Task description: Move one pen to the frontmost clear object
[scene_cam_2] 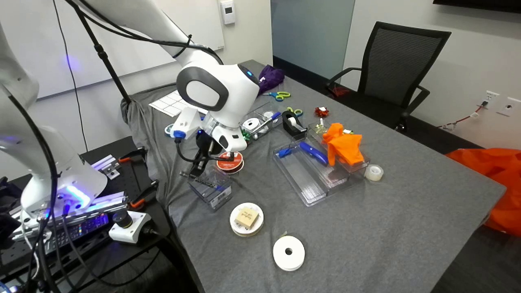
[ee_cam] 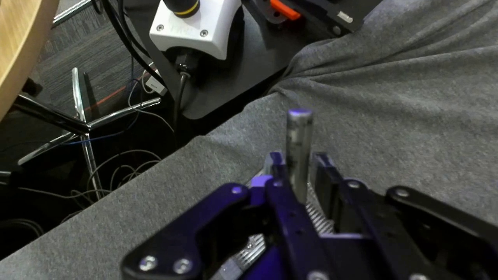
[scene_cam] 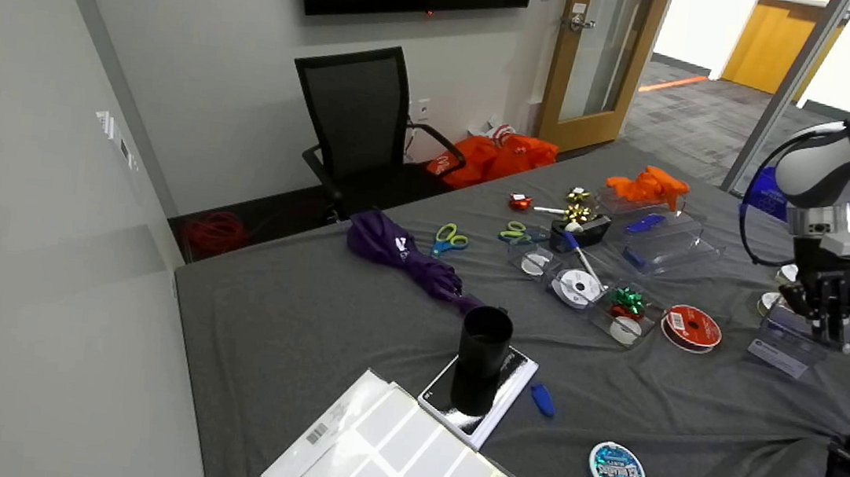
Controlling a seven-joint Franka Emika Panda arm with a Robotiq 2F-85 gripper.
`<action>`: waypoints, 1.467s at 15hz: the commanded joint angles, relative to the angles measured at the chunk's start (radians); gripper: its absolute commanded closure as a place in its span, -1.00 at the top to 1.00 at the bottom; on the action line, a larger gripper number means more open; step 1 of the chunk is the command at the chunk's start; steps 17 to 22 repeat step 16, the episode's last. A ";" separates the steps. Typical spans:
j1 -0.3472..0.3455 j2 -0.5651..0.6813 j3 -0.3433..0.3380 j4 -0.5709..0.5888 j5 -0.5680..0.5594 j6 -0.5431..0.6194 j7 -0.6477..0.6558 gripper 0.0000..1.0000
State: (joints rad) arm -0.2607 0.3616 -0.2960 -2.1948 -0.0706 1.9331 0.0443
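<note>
Grey pen (ee_cam: 298, 136) gripped in the claw (ee_cam: 298, 159) at the clear container (scene_cam_2: 220, 198) nearest the robot base (scene_cam_2: 61, 183).
In the wrist view the fingers (ee_cam: 323, 173) are closed on either side of the grey pen, and its end projects past their tips. In both exterior views the claw points down over the clear container; whether the grey pen clears the rim or touches it cannot be judged with confidence from these angles. The clear container stands on grey cloth (scene_cam: 691, 409), with a red ribbon spool (scene_cam: 692, 327) near it. Further along, a white pen with a blue end (scene_cam: 588, 265) lies tilted across a row of clear containers (scene_cam: 604, 323), one of which holds a green bow (scene_cam: 628, 298).
</note>
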 commanded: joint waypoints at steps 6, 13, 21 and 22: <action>-0.029 -0.051 -0.003 -0.028 -0.015 0.015 -0.064 0.83; -0.051 -0.211 -0.006 -0.086 -0.005 0.038 -0.191 1.00; -0.059 -0.272 -0.007 -0.113 0.020 0.104 -0.241 1.00; -0.059 -0.272 -0.007 -0.113 0.020 0.104 -0.241 1.00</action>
